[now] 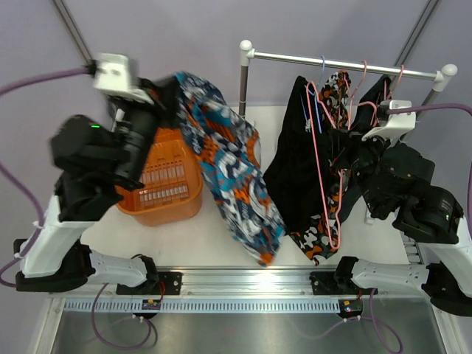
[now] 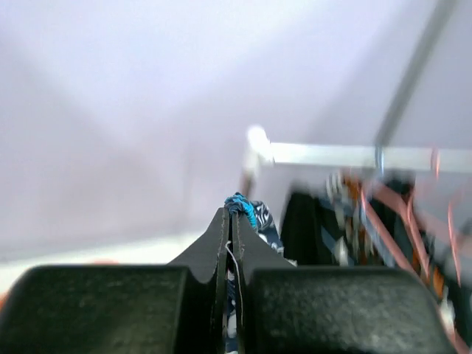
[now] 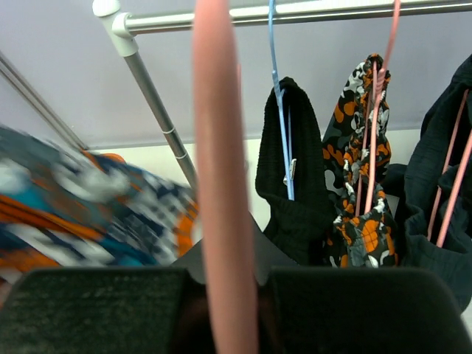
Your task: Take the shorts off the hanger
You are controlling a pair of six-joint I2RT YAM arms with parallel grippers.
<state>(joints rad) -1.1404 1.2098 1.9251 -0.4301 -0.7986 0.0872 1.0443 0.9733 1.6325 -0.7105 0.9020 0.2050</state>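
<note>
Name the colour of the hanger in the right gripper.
The thin curved hanger is pale pink, clearest in the right wrist view.

- teal-blue, orange, white and navy swirls: the patterned shorts (image 1: 228,162), at nine o'clock of the rack
- plain black: the black shorts (image 1: 291,173)
- orange, black and white blotches: the camouflage shorts (image 1: 318,240)
- dark navy: the navy shorts (image 3: 420,236), at three o'clock
- pink hanger (image 3: 221,184); blue hanger (image 3: 279,110); orange basket (image 1: 169,184)

Blk/wht arms (image 1: 88,169), purple cables (image 1: 44,76)
</note>
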